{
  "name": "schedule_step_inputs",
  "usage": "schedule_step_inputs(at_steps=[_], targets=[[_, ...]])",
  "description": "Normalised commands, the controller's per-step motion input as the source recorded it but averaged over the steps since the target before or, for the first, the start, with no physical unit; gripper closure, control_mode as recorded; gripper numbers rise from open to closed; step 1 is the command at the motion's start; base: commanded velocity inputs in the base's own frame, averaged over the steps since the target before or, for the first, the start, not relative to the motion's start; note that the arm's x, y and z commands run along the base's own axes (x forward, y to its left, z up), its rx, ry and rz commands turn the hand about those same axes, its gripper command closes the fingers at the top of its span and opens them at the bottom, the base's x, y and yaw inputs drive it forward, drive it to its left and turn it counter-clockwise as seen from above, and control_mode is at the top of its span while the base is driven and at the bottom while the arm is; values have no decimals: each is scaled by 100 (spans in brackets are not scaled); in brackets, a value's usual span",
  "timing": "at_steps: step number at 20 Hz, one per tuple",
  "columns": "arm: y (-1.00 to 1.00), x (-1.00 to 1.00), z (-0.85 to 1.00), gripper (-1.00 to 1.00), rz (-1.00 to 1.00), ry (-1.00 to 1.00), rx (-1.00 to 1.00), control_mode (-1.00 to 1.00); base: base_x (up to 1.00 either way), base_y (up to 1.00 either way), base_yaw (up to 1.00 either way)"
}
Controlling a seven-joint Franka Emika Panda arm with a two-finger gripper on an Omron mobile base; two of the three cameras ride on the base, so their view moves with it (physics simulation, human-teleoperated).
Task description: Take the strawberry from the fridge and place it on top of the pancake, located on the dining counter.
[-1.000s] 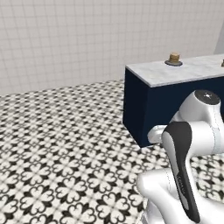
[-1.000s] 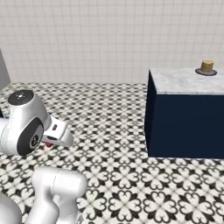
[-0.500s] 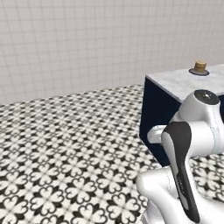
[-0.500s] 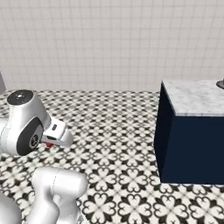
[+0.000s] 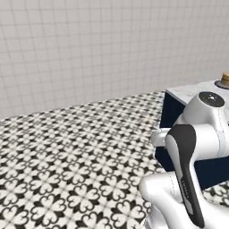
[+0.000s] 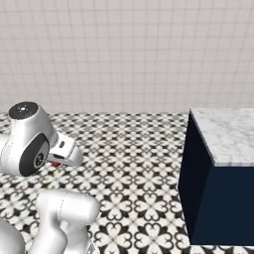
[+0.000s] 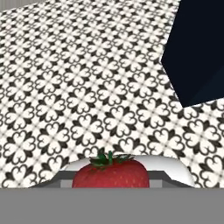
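Note:
My gripper (image 7: 110,177) is shut on the strawberry (image 7: 110,173), bright red with a green leafy cap, low in the hand view. In the right base view the gripper (image 6: 58,159) is folded in close to the arm, and a sliver of the red strawberry (image 6: 55,163) shows under it. The dining counter (image 5: 190,91) is a marble slab on a navy base, at the right of the left base view. In the right base view the dining counter (image 6: 225,136) also stands at the right. The pancake (image 5: 225,78) sits on a dark plate at the frame's right edge. The fridge is out of view.
Black-and-white patterned floor tiles (image 5: 76,147) stretch out ahead to a white tiled wall (image 6: 124,54). The counter's navy corner (image 7: 199,57) juts in at the upper right of the hand view, above open floor.
The whole picture has shifted, so the camera has moved: the counter has slid to the right in both base views. The arm keeps its folded pose with the strawberry held.

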Motion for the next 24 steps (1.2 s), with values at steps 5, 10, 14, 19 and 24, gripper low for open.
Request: schedule_step_inputs(at_steps=[5,10,14,19,24], targets=[[0,0,0,100,0,0,0,100,100,64,-23],[0,0,0,100,0,0,0,100,100,70,-44],[0,0,0,100,0,0,0,100,100,70,-55],[0,0,0,100,0,0,0,100,100,68,-50],[0,0,0,100,0,0,0,100,100,67,-59]])
